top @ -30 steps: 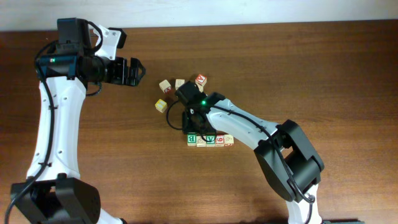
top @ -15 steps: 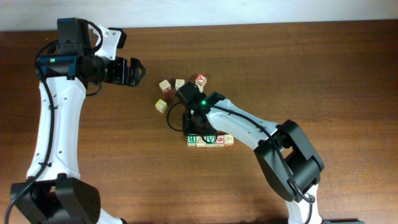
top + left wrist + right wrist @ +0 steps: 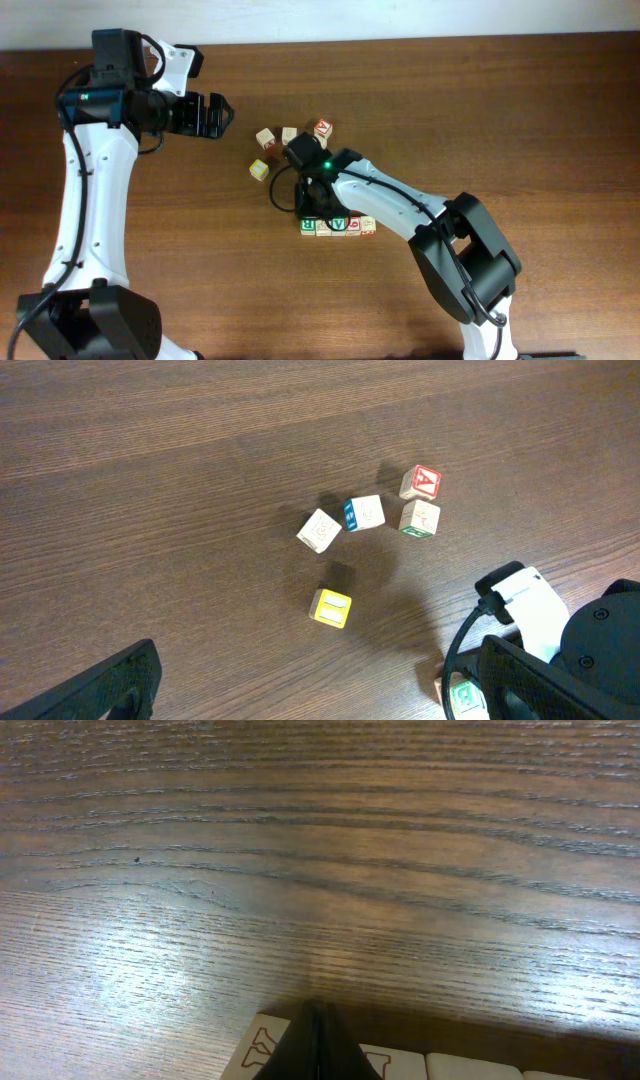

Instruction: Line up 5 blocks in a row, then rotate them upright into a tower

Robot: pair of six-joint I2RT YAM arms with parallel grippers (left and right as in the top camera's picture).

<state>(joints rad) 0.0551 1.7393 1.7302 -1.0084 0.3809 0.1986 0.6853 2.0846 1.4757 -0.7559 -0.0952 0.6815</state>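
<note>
Five blocks lie in a row on the table: a green B block (image 3: 308, 225), a pale one (image 3: 323, 229), a green V block (image 3: 339, 225), a red-digit block (image 3: 353, 226) and a pale end block (image 3: 368, 225). My right gripper (image 3: 311, 208) hangs over the left end of this row. In the right wrist view it (image 3: 318, 1022) is shut, tips together against a pale block with red outline marks (image 3: 262, 1055), holding nothing. My left gripper (image 3: 216, 115) hovers open at the upper left, far from the row. The left wrist view catches the B block (image 3: 462, 698) by its right finger (image 3: 540, 680).
Loose cubes sit above the row: a yellow-faced one (image 3: 259, 169), three pale ones (image 3: 265, 137) (image 3: 289, 135) and a red-and-white one (image 3: 322, 128). The right arm (image 3: 400, 205) stretches across the table from the lower right. The table's far edge runs along the top.
Barely anything differs; the right gripper has settled slightly closer onto the left end of the row. The left arm has stayed still.
</note>
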